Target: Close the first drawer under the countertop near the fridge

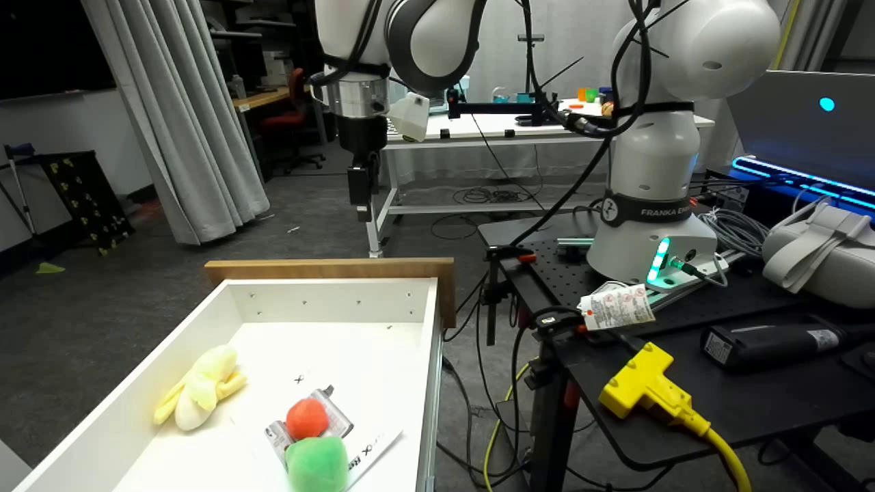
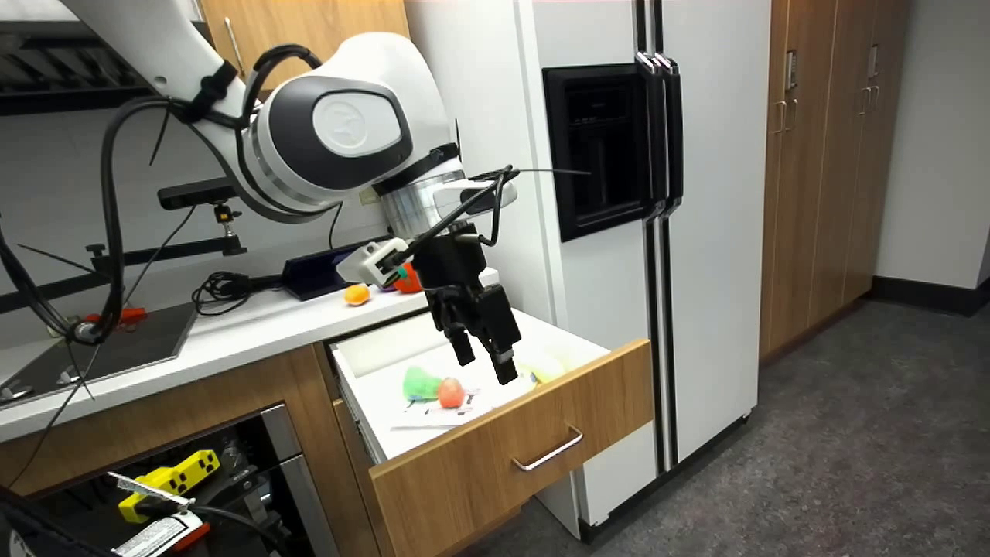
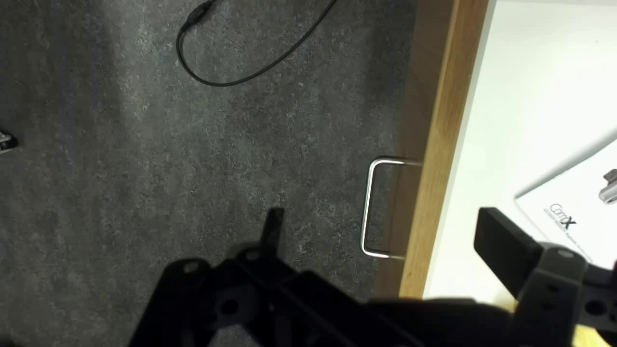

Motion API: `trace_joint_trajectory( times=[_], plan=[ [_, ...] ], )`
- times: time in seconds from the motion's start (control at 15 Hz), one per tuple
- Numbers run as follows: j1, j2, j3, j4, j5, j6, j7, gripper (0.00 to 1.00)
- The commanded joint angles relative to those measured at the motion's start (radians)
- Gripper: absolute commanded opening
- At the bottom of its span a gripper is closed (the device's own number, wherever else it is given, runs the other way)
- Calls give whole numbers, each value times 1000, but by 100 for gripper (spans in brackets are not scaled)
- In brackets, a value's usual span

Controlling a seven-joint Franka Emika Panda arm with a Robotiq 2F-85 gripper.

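Arm (image 2: 340,147) bent over, end pointing down | claw (image 2: 486,370) spread wide | above front of open drawer (image 2: 464,487)

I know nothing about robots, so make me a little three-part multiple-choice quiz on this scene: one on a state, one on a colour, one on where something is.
1. How do the fingers stand?
A) closed together
B) spread apart
C) gripping something

2. What colour is the plug block at the edge of the black table?
A) yellow
B) blue
C) white

3. Where is the green fuzzy thing?
A) between the fingers
B) on the black table
C) inside the drawer

1: B, since the wrist view shows a broad gap with nothing held.
2: A, as its bright casing shows.
3: C, since both exterior views show it lying there.
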Motion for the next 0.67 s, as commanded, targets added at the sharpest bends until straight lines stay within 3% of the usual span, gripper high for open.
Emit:
trace_joint_trajectory(
  times=[0.0,0.33,0.6],
  plan=[
    [18,105,-35,67,-47,52,24,100],
    [56,270,-92,195,-106,124,33,100],
    [110,402,-150,314,-82,150,21,100]
  ],
)
